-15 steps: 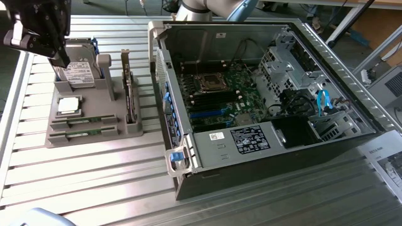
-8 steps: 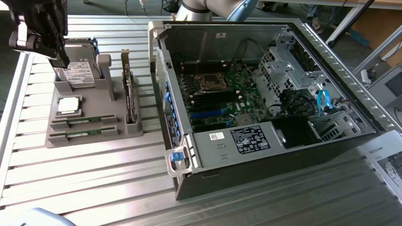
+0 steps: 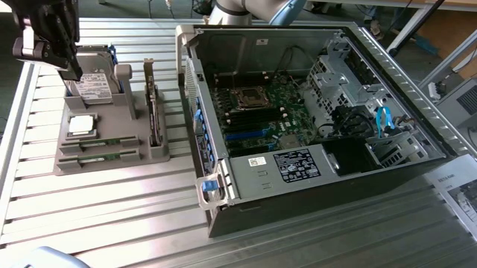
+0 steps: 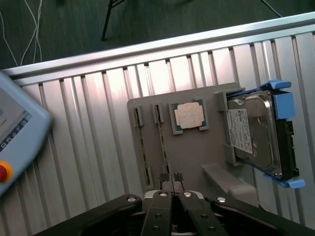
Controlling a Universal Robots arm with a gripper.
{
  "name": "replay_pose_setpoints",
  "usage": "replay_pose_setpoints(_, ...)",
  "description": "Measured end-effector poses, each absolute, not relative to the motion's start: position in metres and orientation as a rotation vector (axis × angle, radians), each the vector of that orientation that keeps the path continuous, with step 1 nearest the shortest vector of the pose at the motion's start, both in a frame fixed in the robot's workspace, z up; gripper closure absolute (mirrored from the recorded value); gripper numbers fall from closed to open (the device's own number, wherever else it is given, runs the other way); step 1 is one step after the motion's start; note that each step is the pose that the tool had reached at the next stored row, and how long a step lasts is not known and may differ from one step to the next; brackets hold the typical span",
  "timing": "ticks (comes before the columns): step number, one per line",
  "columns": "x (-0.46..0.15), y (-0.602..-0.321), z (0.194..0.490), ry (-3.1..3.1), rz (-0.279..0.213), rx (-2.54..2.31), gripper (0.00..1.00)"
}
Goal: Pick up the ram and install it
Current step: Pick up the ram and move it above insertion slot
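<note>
Well, the work surface is a ribbed aluminium table (image 3: 111,212) standing over a dark floor (image 4: 49,29), where a few thin cables and the foot of a stand show in the wrist view. A pale teach pendant (image 4: 15,128) lies on the table, and a printed sheet (image 3: 458,195) sits at the exterior view's right edge. An open computer case (image 3: 402,61) lies on its side with the motherboard exposed. Beside it, toward the exterior view's left, is a grey holder tray (image 3: 111,125) carrying a hard drive (image 3: 93,86), a square processor (image 3: 80,125) and an upright expansion card (image 3: 153,111). The ram (image 3: 100,145) stands on edge in a slot of that tray just beside the processor, with a second ram (image 3: 97,160) in the next slot, parallel to it. Each stick's long axis runs along the table's ribs, one end pointing toward the computer case and the other away from it. The gripper (image 3: 77,75) hangs above the tray with its fingers (image 4: 165,178) pressed together and nothing between them; in the wrist view the tips sit close to one end of the ram, though they are well above it and do not touch it.
</note>
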State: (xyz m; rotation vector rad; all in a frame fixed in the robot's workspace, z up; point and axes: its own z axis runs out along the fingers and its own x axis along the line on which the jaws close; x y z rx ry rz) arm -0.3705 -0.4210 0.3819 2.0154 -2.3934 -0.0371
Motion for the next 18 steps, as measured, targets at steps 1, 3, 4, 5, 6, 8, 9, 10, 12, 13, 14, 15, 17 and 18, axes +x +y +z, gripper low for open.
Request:
replay_pose_setpoints(1,-0.3705,-0.4210,0.3819,-2.389,-0.037,2.021,0.90)
replay_pose_setpoints(3,-0.3705,-0.4210,0.3819,-2.388,-0.037,2.022,0.90)
replay_pose_setpoints(4,-0.3705,-0.4210,0.3819,-2.388,-0.037,2.022,0.90)
replay_pose_setpoints(5,-0.3705,-0.4210,0.3820,-2.388,-0.037,2.022,0.90)
replay_pose_setpoints(6,-0.3705,-0.4210,0.3819,-2.388,-0.037,2.022,0.90)
replay_pose_setpoints(8,-0.3705,-0.4210,0.3819,-2.388,-0.037,2.022,0.90)
replay_pose_setpoints(9,-0.3705,-0.4210,0.3819,-2.388,-0.037,2.022,0.90)
replay_pose_setpoints(10,-0.3705,-0.4210,0.3819,-2.388,-0.037,2.022,0.90)
replay_pose_setpoints(12,-0.3705,-0.4210,0.3819,-2.388,-0.037,2.022,0.90)
replay_pose_setpoints(13,-0.3705,-0.4210,0.3819,-2.388,-0.037,2.022,0.90)
replay_pose_setpoints(14,-0.3705,-0.4211,0.3820,-2.388,-0.037,2.022,0.90)
replay_pose_setpoints(15,-0.3705,-0.4212,0.3820,-2.388,-0.037,2.022,0.89)
replay_pose_setpoints(17,-0.3705,-0.4214,0.3820,-2.388,-0.037,2.022,0.84)
replay_pose_setpoints(18,-0.3705,-0.4213,0.3819,-2.388,-0.037,2.022,0.84)
